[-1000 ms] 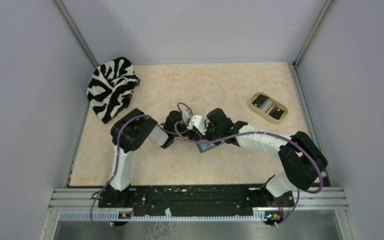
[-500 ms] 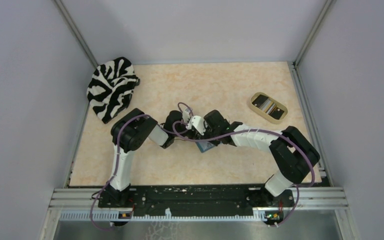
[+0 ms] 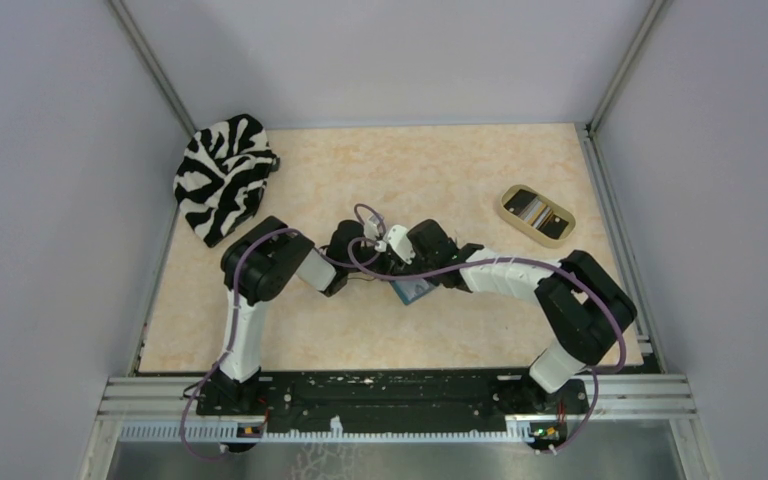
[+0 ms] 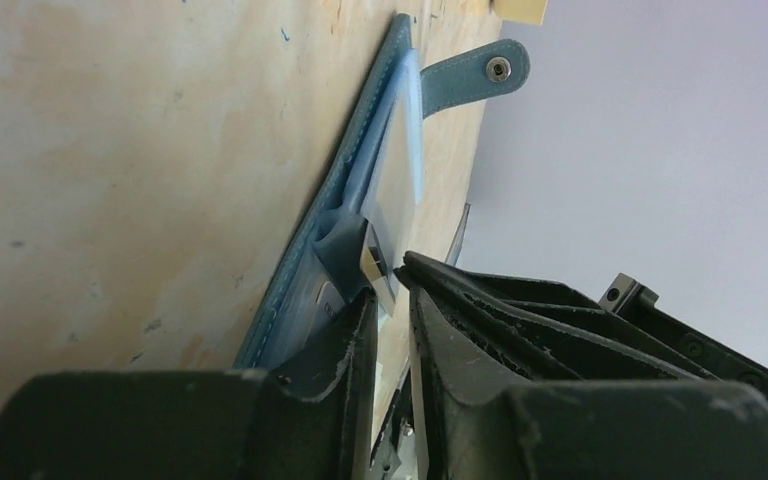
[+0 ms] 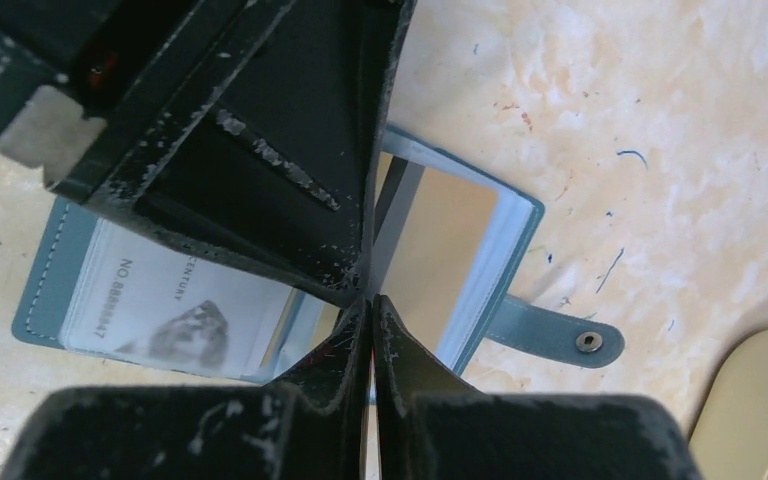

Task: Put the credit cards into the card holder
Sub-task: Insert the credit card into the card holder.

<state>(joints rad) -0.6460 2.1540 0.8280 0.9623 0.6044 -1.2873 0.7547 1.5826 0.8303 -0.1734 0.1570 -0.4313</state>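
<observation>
Pale marbled tabletop (image 3: 440, 170) boxed in by grey walls (image 3: 380, 60). Near its middle, a little toward the near edge, the card holder (image 3: 412, 292): teal, lying open and flat, snap tab (image 5: 560, 337) sticking out sideways, unfastened. Both arms bent inward from the near edge, meeting right over it.

Behind a clear pocket on one open half, a pale printed card (image 5: 175, 305) with a number and a grey picture. Over the other half, against the light blue pockets, a tan-orange card (image 5: 445, 250), tilted, one dark edge showing. Pressed against by the tips of the right gripper (image 5: 371, 305), fingers shut together on nothing. Cannot tell whether inside a slot or only resting on top.

Left gripper (image 4: 388, 290) tips down at the fold of the holder, fingers drawn almost together with only a thin slit between. Cannot tell whether anything is caught in that slit. Tips of the two grippers just beside each other.

Well apart, in the far left corner, a zebra-striped cloth (image 3: 222, 172), bunched up. Toward the right edge, on the far half, a beige oval tray (image 3: 536, 213).
</observation>
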